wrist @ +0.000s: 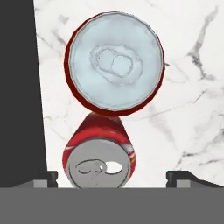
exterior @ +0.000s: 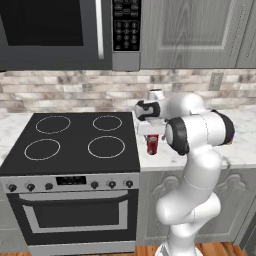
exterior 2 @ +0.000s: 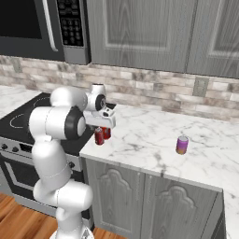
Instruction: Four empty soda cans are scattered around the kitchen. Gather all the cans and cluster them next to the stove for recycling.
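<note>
Two red cans stand upright on the marble counter [exterior: 240,150] just to the right of the stove [exterior: 75,145]. In the hand view they are seen from above: the far can [wrist: 116,61] lies at 12 o'clock and the near can [wrist: 99,162] at 6 o'clock, the two touching or nearly so. The black edge of the cooktop [wrist: 19,87] runs down that view at 9 o'clock of both cans.

The gripper [wrist: 112,178] is held above the near can, its jaws spread wide. One dark fingertip [wrist: 46,179] is seen at 9 o'clock of the near can and the other at 3 o'clock, each apart from the can wall, so nothing is pinched. In the left base view one can [exterior: 152,144] is seen under the hand [exterior: 148,111], close to the stove's right edge. In the right base view both cans [exterior 2: 102,135] are seen side by side beneath the hand [exterior 2: 100,112], near the counter's front edge.

A third can [exterior 2: 182,145] with a purplish look stands upright on the same counter, well apart from the pair, at 3 o'clock of them in the right base view. A microwave [exterior: 60,32] with a keypad is mounted above the stove, and grey cabinets [exterior: 195,30] hang beside it.
</note>
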Tool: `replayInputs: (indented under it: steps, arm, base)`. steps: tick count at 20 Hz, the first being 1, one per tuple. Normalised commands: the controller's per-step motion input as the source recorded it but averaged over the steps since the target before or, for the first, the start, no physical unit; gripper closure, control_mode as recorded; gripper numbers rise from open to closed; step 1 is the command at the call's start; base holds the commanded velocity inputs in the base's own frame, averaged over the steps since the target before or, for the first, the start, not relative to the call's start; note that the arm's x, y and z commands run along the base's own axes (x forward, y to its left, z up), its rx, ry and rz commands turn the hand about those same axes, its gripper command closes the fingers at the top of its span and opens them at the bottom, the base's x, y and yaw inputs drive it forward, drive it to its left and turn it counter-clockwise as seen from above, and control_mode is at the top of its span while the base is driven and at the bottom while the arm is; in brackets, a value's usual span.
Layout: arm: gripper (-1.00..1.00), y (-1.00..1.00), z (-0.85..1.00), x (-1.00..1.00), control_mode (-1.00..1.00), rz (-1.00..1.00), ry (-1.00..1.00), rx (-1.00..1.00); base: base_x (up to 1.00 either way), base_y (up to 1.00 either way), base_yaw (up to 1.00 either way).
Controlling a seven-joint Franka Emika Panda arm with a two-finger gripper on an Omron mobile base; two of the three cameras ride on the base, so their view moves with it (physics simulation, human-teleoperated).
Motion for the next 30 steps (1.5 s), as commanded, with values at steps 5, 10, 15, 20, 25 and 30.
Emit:
replayInputs:
  steps: [5,10,15,20,25,30]
  arm:
    - [-1.00,-0.13,0.28,-0.14,-1.00,0.00,-0.01,0.00]
    - [-1.00,-0.36,0.08,-0.27,-1.00,-0.03,0.00,0.00]
    - [-1.00,-0.45,0.00,-0.19,-1.00,-0.02,0.00,0.00]
    - [-1.00,-0.49,0.00,-0.04,-1.00,0.00,0.00,0.00]
    - [-1.00,-0.45,0.00,0.00,-1.00,0.03,0.00,0.00]
    - [-1.00,-0.46,0.00,0.00,-1.00,0.03,0.00,0.00]
  base:
    - [0.00,0.00,0.00]
    - [0.00,0.00,0.00]
    - [0.00,0.00,0.00]
    - [0.00,0.00,0.00]
    - [0.00,0.00,0.00]
    - [0.00,0.00,0.00]
